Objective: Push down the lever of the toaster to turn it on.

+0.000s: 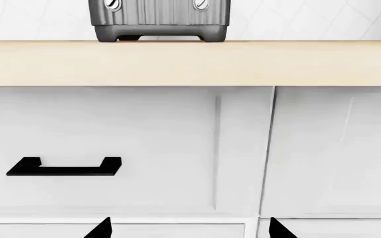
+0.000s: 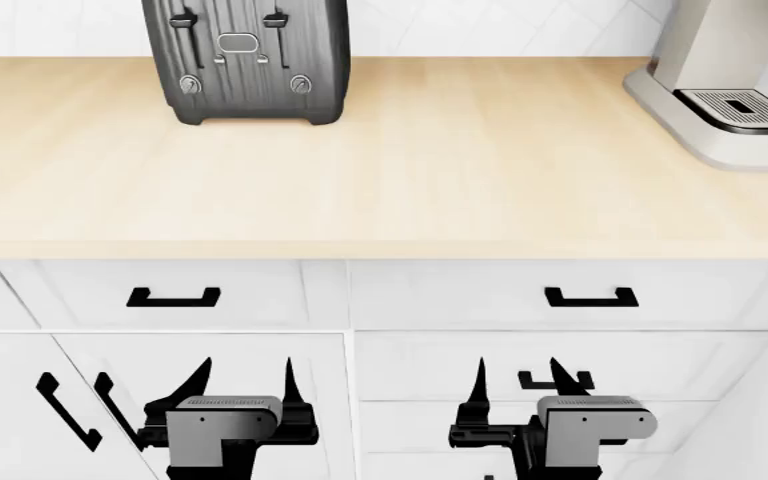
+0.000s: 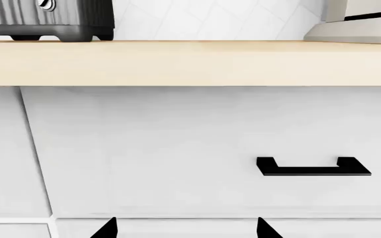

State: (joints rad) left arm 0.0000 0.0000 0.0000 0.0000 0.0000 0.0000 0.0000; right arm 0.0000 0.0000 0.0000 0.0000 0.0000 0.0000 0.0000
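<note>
Fingers spread and holding nothing on left gripper point(image 2: 244, 385) and right gripper point(image 2: 524, 385), both low before the white drawers point(image 2: 491, 295), pointing forward, toaster point(image 2: 244, 60) far back left on counter point(image 2: 464, 170), lever point(image 2: 184, 22) up, coffee machine point(image 2: 738, 75) far right.

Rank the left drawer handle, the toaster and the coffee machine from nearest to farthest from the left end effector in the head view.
From the left end effector:
1. Left drawer handle, just above it.
2. Toaster, back of the counter, left.
3. Coffee machine, far right.
</note>
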